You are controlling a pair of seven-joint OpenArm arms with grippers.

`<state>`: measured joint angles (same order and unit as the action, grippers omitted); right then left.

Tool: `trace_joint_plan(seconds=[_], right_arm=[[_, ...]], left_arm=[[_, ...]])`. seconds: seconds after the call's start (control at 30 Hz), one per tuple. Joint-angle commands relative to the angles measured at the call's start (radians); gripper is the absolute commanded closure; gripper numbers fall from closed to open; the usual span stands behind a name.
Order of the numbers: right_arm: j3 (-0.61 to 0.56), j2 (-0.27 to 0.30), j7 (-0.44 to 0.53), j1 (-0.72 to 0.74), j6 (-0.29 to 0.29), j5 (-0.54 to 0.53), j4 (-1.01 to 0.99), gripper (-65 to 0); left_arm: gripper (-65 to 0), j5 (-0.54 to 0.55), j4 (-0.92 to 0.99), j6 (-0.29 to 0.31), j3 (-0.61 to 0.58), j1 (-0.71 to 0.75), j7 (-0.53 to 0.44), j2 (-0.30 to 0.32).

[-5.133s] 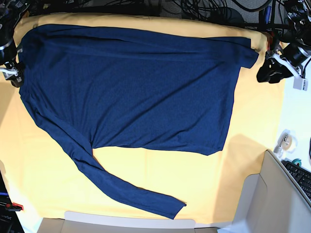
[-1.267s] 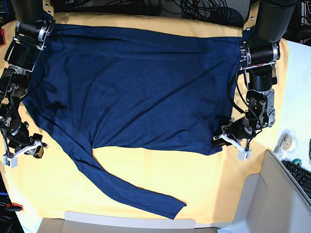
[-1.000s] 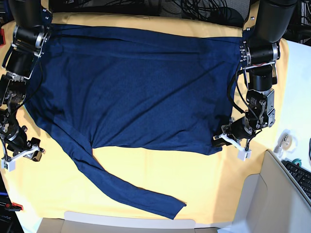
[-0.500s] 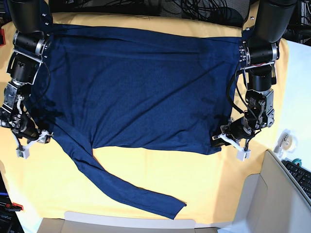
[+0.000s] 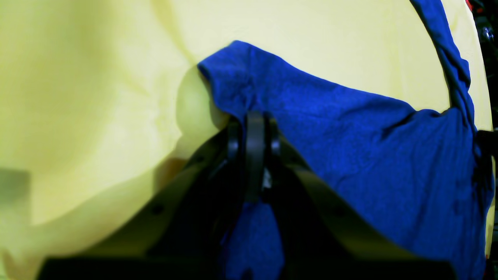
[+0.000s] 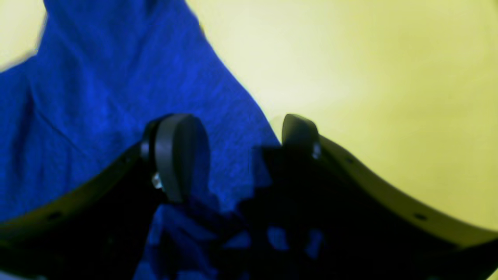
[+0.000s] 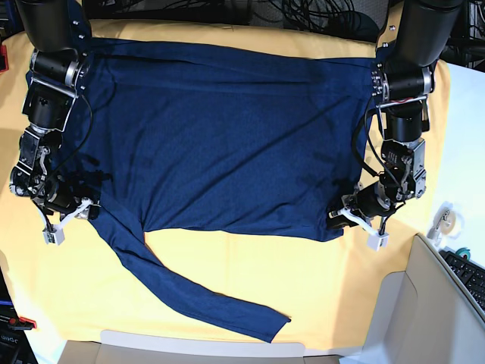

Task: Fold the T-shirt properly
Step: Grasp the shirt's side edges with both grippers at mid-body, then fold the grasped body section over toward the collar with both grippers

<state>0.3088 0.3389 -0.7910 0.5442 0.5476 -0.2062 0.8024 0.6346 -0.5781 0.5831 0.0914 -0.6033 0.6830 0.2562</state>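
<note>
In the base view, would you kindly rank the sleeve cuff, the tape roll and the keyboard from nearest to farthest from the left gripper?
From the left gripper, shut on the T-shirt hem corner on the view's right:
1. Tape roll, just beyond it on the white surface at the right edge.
2. Sleeve cuff, down toward the front edge; nearly as near, so ranks 1 and 2 are close.
3. Keyboard, lower right corner.

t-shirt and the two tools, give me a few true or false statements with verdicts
1. The left tool is shut on a corner of the T-shirt. True.
2. The right tool is shut tight. False: its jaws stand apart at the shirt's edge, one finger over the fabric and one over the yellow cloth.
3. One long sleeve lies stretched out on the yellow cloth. True.
4. The T-shirt is already folded in half. False: its body lies spread flat.
5. The T-shirt is red. False: it is dark navy blue.
</note>
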Motion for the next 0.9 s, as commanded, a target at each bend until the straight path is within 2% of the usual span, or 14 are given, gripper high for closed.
trace_joint_plan(seconds=[0.0,0.37,0.43,0.6,0.63,0.87], right_arm=[[0.005,0.015,-0.015,0.023,0.002,0.009,-0.005,-35.3],[0.003,0.013,0.029,-0.016,0.001,0.009,-0.015,-34.3],[0.003,0.006,0.031,-0.023,0.004,0.009,-0.015,-27.8],[0.003,-0.016,0.034,-0.025,0.002,0.009,-0.015,-3.1],[0.003,-0.016,0.034,-0.025,0.002,0.009,-0.015,0.0],[0.003,-0.036,0.034,-0.029,0.002,0.009,0.012,0.0]], left_arm=[[0.0,0.012,-0.015,0.010,0.000,-0.033,-0.015,0.009],[0.0,0.012,-0.015,0.010,0.000,-0.031,-0.015,0.009],[0.0,0.012,-0.015,0.010,0.000,-0.030,-0.015,0.009],[0.0,0.012,-0.015,0.010,0.000,-0.030,-0.015,0.009],[0.0,0.012,-0.015,0.010,0.000,-0.030,-0.015,0.009],[0.0,0.014,-0.015,0.010,0.000,-0.030,-0.015,0.009]])
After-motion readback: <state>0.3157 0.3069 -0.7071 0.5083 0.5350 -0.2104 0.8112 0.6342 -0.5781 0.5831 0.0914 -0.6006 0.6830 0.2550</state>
